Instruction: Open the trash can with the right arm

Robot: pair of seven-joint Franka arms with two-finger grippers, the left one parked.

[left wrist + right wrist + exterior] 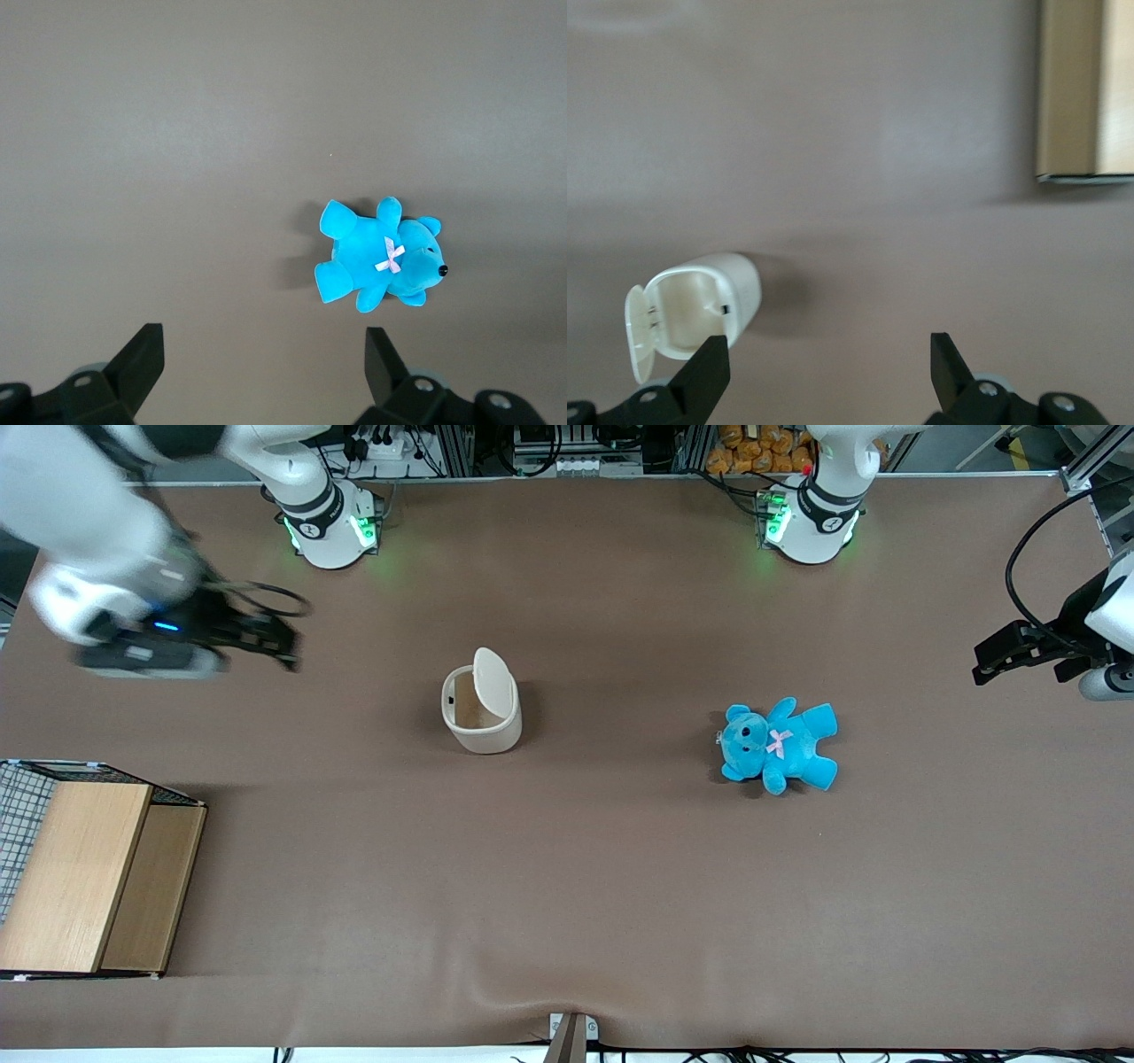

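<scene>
The cream-white trash can point(481, 713) stands near the middle of the brown table with its lid point(494, 683) swung up, so the inside shows. In the right wrist view the trash can point(700, 305) shows with its lid point(635, 332) hanging open. My right gripper point(266, 638) hangs above the table toward the working arm's end, well apart from the can and a little farther from the front camera than it. Its fingers are spread wide with nothing between them, as the right wrist view point(828, 363) shows.
A blue teddy bear point(778, 746) lies on the table toward the parked arm's end, also in the left wrist view point(379, 264). A light wooden box with wire mesh point(84, 872) stands at the working arm's end, near the front camera; its edge shows in the right wrist view point(1085, 88).
</scene>
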